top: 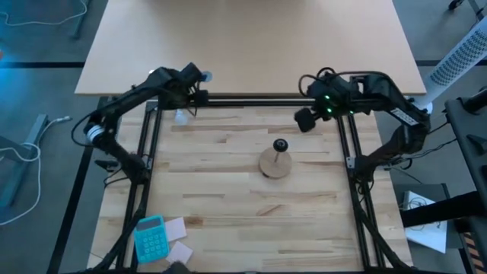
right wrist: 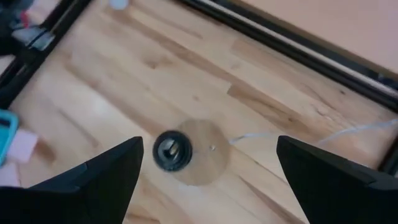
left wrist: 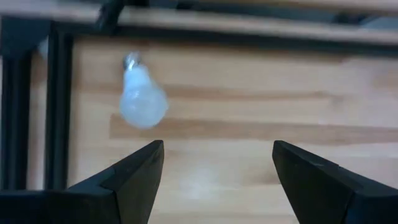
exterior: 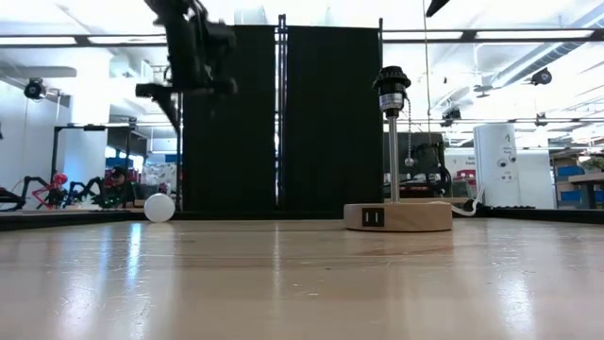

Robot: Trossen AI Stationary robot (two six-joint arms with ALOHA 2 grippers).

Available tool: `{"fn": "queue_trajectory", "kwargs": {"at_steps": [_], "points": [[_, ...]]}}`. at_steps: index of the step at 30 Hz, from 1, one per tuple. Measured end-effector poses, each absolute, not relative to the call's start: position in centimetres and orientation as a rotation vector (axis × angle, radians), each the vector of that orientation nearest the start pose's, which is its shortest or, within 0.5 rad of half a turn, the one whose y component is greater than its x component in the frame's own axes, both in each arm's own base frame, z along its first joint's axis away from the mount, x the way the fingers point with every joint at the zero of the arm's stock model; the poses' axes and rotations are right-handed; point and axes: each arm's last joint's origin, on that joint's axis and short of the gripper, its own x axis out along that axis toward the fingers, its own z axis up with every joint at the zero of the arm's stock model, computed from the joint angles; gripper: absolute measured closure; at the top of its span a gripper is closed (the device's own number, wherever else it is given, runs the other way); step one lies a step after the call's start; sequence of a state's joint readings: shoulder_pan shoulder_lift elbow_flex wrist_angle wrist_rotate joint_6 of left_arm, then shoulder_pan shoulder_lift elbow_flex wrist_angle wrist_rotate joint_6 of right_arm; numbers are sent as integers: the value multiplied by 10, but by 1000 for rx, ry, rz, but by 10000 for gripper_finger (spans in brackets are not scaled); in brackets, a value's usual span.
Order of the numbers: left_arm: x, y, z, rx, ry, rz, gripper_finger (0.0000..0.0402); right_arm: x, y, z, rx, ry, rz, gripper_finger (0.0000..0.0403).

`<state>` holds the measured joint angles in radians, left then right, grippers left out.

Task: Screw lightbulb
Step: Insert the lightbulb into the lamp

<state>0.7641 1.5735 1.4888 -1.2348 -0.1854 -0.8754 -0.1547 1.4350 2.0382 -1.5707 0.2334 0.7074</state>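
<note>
- Small glossy white globe-shaped lightbulb (left wrist: 142, 102) is seen lying just ahead of the left tool (left wrist: 214, 177), which is partly open, nothing held.
- Probably light, slippery, fragile; best gripped gently around the globe.

Wooden disc stand (top: 275, 164) near table centre; thin post upright, black socket (exterior: 391, 81) on top. Teal calculator (top: 150, 237) at near-left corner, two pink notes (top: 176, 238) just beside it. Black frame rails (top: 144, 170) border the wood table (top: 228, 183).
</note>
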Motion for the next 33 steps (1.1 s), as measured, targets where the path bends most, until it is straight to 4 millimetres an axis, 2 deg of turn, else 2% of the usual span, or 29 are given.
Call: {"fn": "queue_trajectory", "kwargs": {"at_steps": [8,15,19,29,33], "points": [[210,238,276,-1194,1003,1481,108,179,-17,474,551,790,-624,38],[204,260,248,-1299,1121,1417,98,166,-16,455,579,773,-760,38],[196,269,244,-1310,1131,1424,89,166,-17,442,612,762,-790,38],[168,287,240,-1343,1082,1541,77,189,-18,417,660,723,-769,38],[162,290,231,-1395,1079,1495,77,196,-18,408,688,730,-786,38]]}}
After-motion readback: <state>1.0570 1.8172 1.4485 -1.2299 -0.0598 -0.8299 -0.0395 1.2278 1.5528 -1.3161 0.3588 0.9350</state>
